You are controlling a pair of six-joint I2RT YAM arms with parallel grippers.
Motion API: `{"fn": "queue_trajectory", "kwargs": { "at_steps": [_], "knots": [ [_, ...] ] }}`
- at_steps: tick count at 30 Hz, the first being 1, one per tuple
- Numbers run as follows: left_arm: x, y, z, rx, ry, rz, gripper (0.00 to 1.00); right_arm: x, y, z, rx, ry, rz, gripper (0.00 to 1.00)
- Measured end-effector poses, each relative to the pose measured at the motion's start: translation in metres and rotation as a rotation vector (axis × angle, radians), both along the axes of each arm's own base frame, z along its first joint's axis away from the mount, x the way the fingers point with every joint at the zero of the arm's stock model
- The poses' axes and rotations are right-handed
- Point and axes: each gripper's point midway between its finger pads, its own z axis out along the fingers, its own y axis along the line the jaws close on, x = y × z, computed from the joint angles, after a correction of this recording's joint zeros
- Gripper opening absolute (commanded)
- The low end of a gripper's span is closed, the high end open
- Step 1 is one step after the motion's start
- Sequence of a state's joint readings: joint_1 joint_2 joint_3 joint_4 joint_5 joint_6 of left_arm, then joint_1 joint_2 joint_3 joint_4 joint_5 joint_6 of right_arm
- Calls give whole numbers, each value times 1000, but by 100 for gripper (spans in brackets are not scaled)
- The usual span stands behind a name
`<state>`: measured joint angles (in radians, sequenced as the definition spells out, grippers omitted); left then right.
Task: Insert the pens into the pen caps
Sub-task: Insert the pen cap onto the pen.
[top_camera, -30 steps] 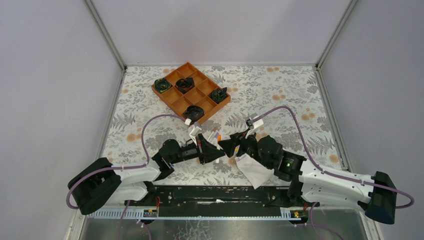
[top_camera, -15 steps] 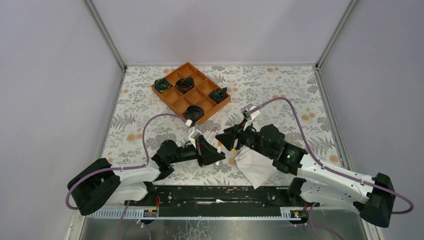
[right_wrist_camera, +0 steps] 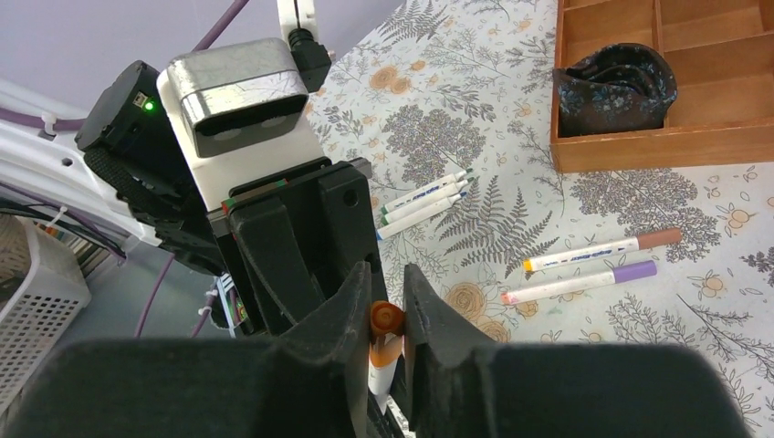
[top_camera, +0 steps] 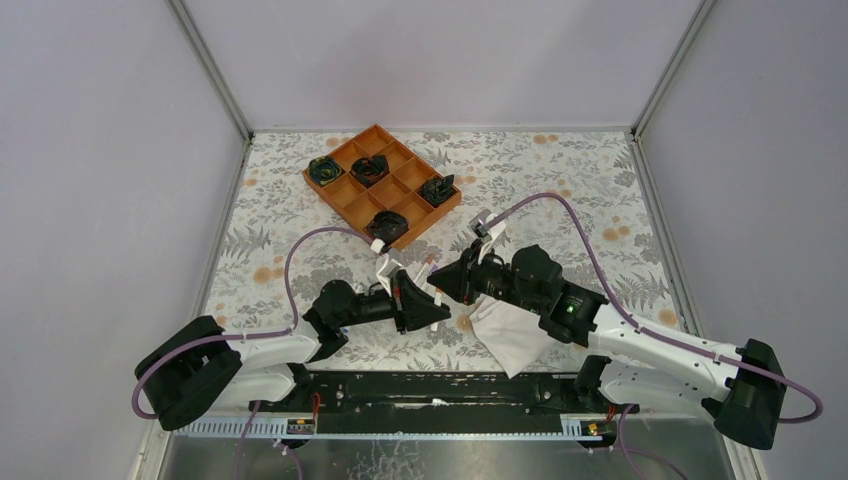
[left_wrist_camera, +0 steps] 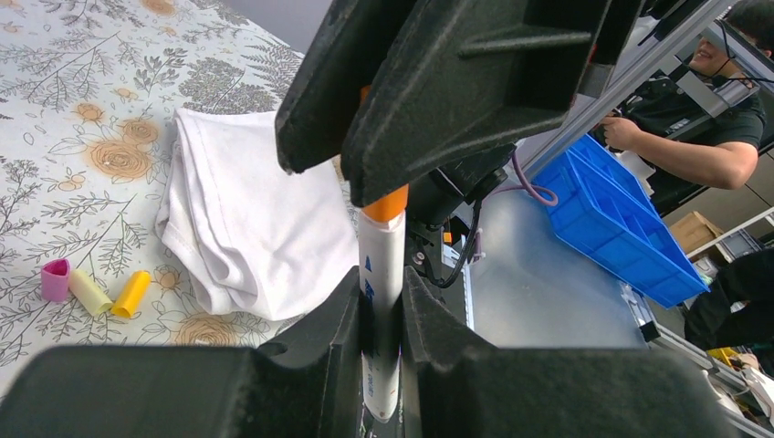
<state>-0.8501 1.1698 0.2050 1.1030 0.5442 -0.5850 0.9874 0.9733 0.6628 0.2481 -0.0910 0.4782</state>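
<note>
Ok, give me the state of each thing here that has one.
left gripper: shut on the pen.
pen: held, orange cap at its end.
right gripper: shut on the orange cap.
purple-capped pen: capped, lying on the table.
pink cap: loose on the table.
yellow cap: loose, lying on its side.
white cloth: folded, lying flat.

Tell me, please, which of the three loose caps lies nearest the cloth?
The orange-yellow cap; the pale yellow cap and pink cap lie farther off.
</note>
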Motion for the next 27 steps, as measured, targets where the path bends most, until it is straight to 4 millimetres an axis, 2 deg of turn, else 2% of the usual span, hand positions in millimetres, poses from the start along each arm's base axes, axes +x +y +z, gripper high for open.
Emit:
{"fn": "queue_trajectory", "kwargs": {
  "at_steps": [3, 4, 19, 27],
  "knots": [
    [0, 0, 1, -3, -2, -2, 0, -2, 1, 2, 7, 2, 11, 1],
    [-1, 0, 1, -3, -2, -5, 0, -3, 2, 2, 6, 3, 17, 0],
    [-19, 5, 10, -51, 19, -99, 0, -26, 9, 9, 29, 34, 175, 0],
    [-22, 8, 13, -52, 20, -115, 0, -30, 15, 11, 41, 70, 221, 0]
  ]
}}
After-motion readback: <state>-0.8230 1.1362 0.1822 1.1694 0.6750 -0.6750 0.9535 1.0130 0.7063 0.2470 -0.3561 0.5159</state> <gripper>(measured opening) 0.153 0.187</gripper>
